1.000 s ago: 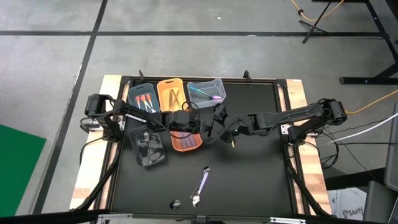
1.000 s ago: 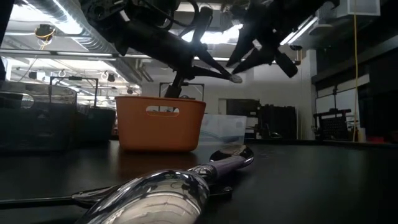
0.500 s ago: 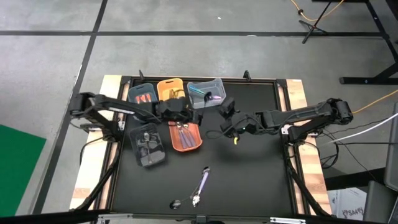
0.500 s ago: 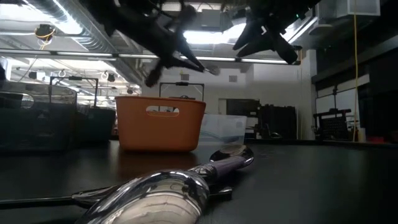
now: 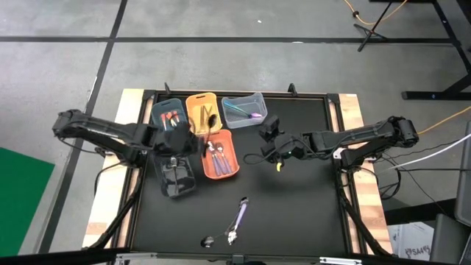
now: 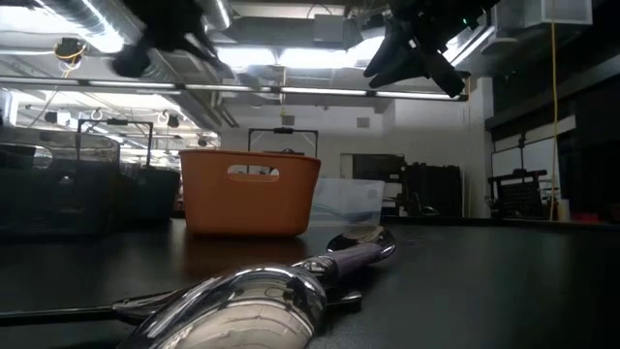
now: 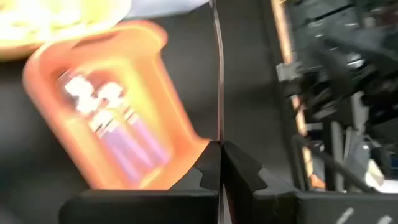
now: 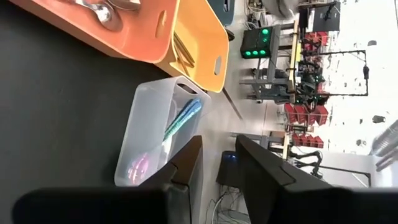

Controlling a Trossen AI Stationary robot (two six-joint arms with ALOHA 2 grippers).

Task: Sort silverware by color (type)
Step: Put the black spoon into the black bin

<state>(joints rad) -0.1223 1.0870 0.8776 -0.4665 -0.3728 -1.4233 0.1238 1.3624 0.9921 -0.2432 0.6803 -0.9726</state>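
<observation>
My left gripper (image 5: 193,143) hangs above the table, left of the orange bin (image 5: 229,151), which holds purple-handled silverware (image 5: 213,156). It is shut on a thin piece of silverware (image 7: 217,74). My right gripper (image 5: 263,125) hangs open over the table's middle with nothing between its fingers (image 8: 186,165). It points at the clear bin (image 8: 146,134), which holds a teal piece (image 8: 183,118) and a purple one (image 8: 139,168). A purple-handled spoon (image 5: 239,216) lies flat near the front edge. My left gripper pinches a thin straight piece between its two shut fingertips (image 7: 219,140). It shows edge-on as a fine line running forward past the tips, along the fingers. It is lifted clear of the table. I cannot tell which part or kind of piece it is.
At the far edge, left of the clear bin, stand a grey-blue bin (image 5: 166,114) with orange-red pieces and a yellow bin (image 5: 202,112) with gold ones. A dark see-through bin (image 5: 176,175) sits left of the orange bin. A small dark piece (image 5: 208,241) lies at the front edge.
My left gripper has drawn back from above the orange bin toward the table's left edge and risen, staying shut on the thin piece. This has bared the silverware in the bin. My right gripper rolled a little and rose slightly, then kept still.
</observation>
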